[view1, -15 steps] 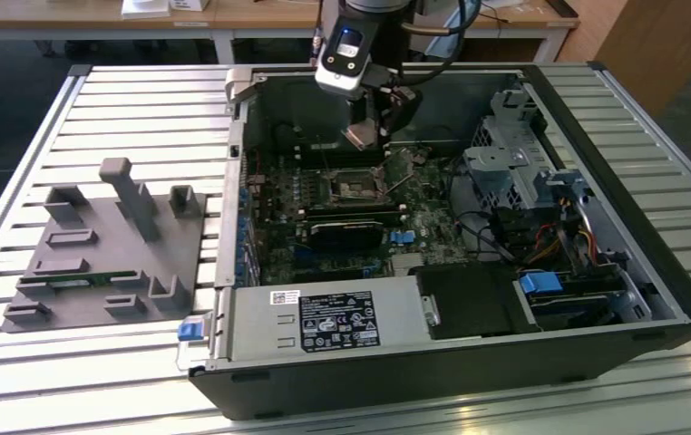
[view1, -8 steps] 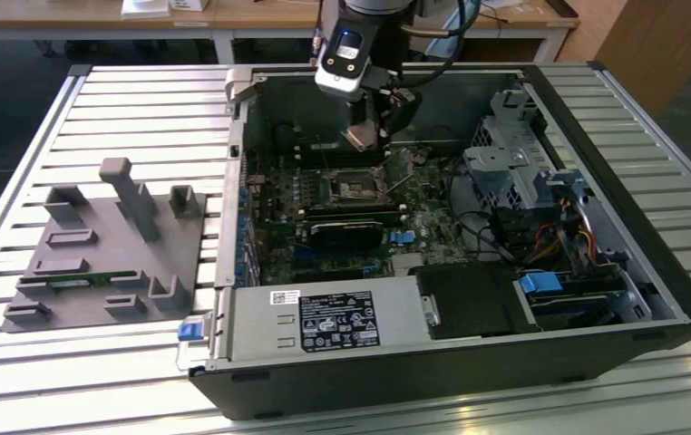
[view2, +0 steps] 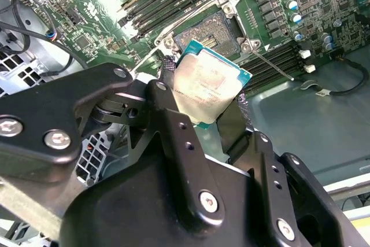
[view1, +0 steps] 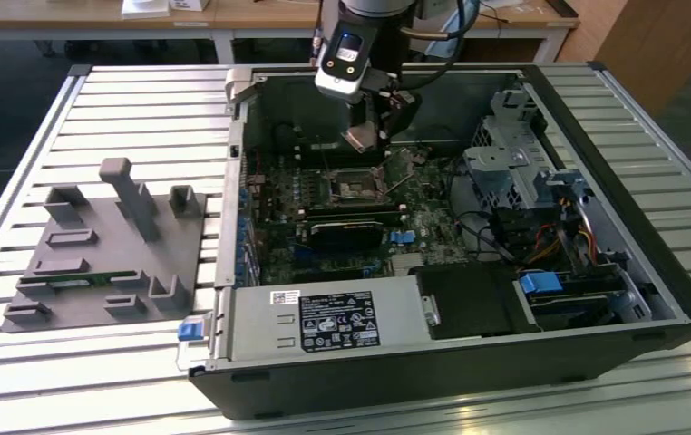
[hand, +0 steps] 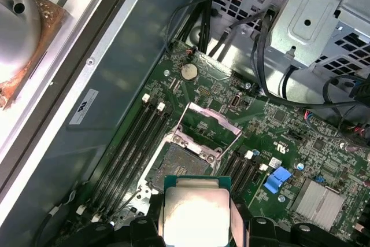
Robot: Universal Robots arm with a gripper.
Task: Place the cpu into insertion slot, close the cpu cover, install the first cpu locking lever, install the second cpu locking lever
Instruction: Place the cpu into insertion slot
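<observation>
My gripper (view1: pixel 364 136) hangs inside the open computer case (view1: pixel 636 227), a little above the motherboard. It is shut on the cpu (view2: pixel 211 82), a flat square chip with a silver-grey top, held by two opposite edges between the black fingers (view2: pixel 167 93). In the first wrist view the cpu (hand: pixel 193 212) sits in the gripper (hand: pixel 195 227) just short of the insertion slot (hand: pixel 179 163), whose dark pin grid lies bare. The cpu cover (hand: pixel 211 121) stands tilted up at the slot's far side. In the second wrist view the insertion slot (view2: pixel 211 33) shows beyond the chip, with a thin wire lever (view2: pixel 272 65) sticking out beside it.
Long black memory slots (hand: pixel 136 143) run beside the socket. A black card (view1: pixel 345 231), the power supply (view1: pixel 321 322) and a drive cage (view1: pixel 515 172) with cables crowd the case. A grey fixture block (view1: pixel 103 245) stands on the slatted table at the exterior view's left.
</observation>
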